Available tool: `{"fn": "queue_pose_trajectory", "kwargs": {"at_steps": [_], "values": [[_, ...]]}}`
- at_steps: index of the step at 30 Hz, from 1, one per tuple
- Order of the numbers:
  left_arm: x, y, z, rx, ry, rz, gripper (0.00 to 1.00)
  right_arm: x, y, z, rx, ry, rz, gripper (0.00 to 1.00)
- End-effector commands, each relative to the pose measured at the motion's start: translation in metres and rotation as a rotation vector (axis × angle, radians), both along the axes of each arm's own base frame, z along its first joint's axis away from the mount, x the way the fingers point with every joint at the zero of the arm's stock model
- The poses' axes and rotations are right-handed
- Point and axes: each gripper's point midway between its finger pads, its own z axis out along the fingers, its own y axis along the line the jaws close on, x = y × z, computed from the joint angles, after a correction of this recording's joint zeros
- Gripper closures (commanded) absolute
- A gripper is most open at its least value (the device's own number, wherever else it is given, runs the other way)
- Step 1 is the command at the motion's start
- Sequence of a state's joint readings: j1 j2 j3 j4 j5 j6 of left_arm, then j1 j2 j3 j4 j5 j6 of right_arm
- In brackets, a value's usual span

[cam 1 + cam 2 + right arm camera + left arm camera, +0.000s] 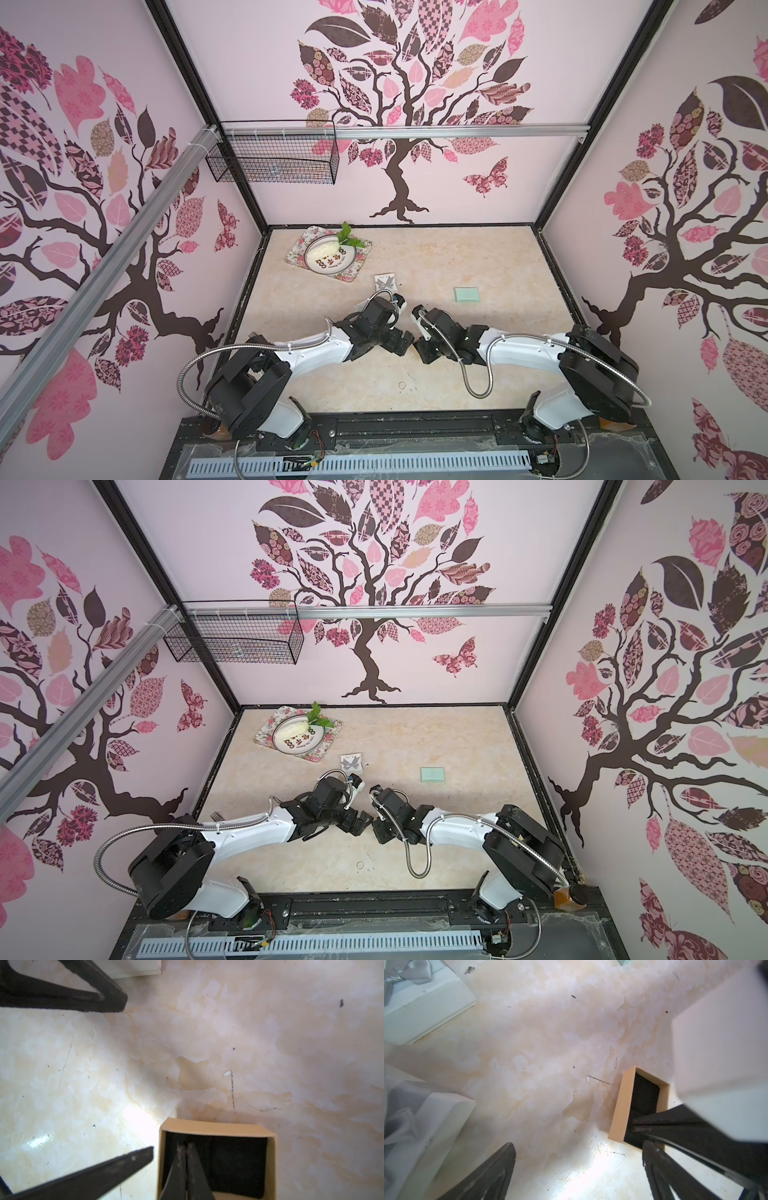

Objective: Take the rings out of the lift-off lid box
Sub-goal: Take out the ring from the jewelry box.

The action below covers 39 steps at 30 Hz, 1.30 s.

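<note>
A thin silvery ring point(402, 385) lies flat on the bare table point(478, 374), near the front rail and well apart from everything else; both top views show it. No other rings can be made out. The tan box point(218, 1127) stands open with its lid off, and its black lining swallows whatever rests inside. The box sits on the table beneath the two wrists, which hide it from the top views. The right gripper point(185, 1147) reaches down into it close to one wall, jaws pinched together. Whether a ring is caught between the tips cannot be told.

Hoops of this kind are probably very light, stiff and smooth. They would be apt to slip or flick out of a pinch and then roll on the glossy surface. The surest hold is likely across the band, one tip inside the hoop and one outside, pressed against the lining.

The box walls stand upright and close together, so the tips have little side room. A sideways drag could shove or tip so light a carton. The left gripper point(578, 1147) hovers just beside the box, jaws wide and holding nothing, and looks well placed to steady a wall.

Open table lies toward the front, around the loose ring. A white ribboned box point(425, 1007) and a second white box point(452, 1109) crowd the far side of the left gripper. A mint-green square point(467, 295) and a floral tray point(349, 272) sit farther back, well apart.
</note>
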<state>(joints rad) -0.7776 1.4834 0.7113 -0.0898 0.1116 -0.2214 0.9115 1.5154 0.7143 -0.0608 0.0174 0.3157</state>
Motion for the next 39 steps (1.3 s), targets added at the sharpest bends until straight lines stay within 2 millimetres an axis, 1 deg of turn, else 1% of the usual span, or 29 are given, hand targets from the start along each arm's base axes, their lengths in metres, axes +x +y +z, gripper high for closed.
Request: {"fn": "queue_pose_trajectory", "kwargs": {"at_steps": [1, 7, 10, 16, 22, 32, 39], "values": [[0.000, -0.004, -0.010, -0.017, 0.021, 0.003, 0.02, 0.000, 0.006, 0.012, 0.046, -0.011, 0.000, 1.00], [0.000, -0.010, -0.018, -0.028, 0.039, -0.004, 0.02, 0.000, 0.008, 0.014, 0.059, -0.010, 0.001, 1.00], [-0.001, -0.010, -0.022, -0.026, 0.047, -0.002, 0.02, 0.000, 0.008, 0.017, 0.068, -0.016, 0.000, 1.00], [-0.002, -0.009, -0.026, -0.025, 0.054, -0.004, 0.02, 0.002, 0.008, 0.030, 0.110, -0.051, -0.010, 1.00], [-0.003, -0.009, -0.027, -0.026, 0.057, -0.004, 0.02, 0.001, 0.005, 0.038, 0.149, -0.076, -0.027, 1.00], [-0.003, -0.009, -0.026, -0.027, 0.055, -0.007, 0.02, 0.002, 0.000, 0.032, 0.156, -0.080, -0.061, 1.00], [-0.004, -0.008, -0.029, -0.023, 0.062, -0.006, 0.02, 0.005, -0.008, 0.034, 0.207, -0.103, -0.129, 1.00]]}}
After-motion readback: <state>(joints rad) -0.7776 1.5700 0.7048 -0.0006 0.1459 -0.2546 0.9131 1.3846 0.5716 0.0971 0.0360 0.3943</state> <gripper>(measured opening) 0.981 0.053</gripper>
